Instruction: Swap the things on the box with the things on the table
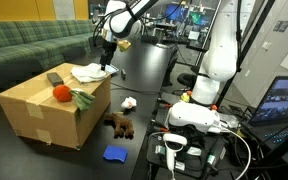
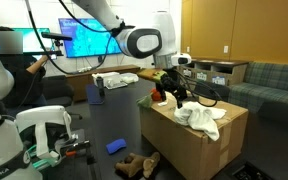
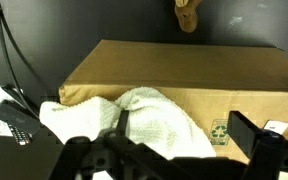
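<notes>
Gripper (image 1: pixel 106 62) hangs with its jaws spread wide and empty just above a crumpled white cloth (image 1: pixel 89 72) at one edge of the box (image 1: pixel 44 115), which sits on the black table (image 1: pixel 84 160); it seems lined up to lift the cloth off first. An orange ball (image 1: pixel 60 93), a green item (image 1: pixel 81 100) and a dark grey block (image 1: pixel 54 78) also rest on the box. A brown plush toy (image 1: pixel 119 125), a blue pad (image 1: pixel 114 153) and a small white wad (image 1: pixel 129 103) lie on the table beside it, apparently waiting to trade places.
</notes>
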`<action>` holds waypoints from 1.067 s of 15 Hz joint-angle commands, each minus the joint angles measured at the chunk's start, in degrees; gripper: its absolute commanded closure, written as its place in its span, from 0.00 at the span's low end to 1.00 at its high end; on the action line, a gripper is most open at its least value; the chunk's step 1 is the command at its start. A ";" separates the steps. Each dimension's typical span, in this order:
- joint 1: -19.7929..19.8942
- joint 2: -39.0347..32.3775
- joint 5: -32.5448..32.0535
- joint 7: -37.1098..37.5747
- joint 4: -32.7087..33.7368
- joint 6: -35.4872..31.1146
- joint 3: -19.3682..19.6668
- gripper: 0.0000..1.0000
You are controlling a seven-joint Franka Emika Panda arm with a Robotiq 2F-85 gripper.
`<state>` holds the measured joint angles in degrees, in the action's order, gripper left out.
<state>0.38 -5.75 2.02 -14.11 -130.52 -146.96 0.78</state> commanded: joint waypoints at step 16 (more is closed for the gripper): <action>-1.38 -16.96 -7.04 4.00 9.92 -12.10 -0.15 0.00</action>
<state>0.43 -19.75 -0.97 -13.01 -124.47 -158.80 -0.91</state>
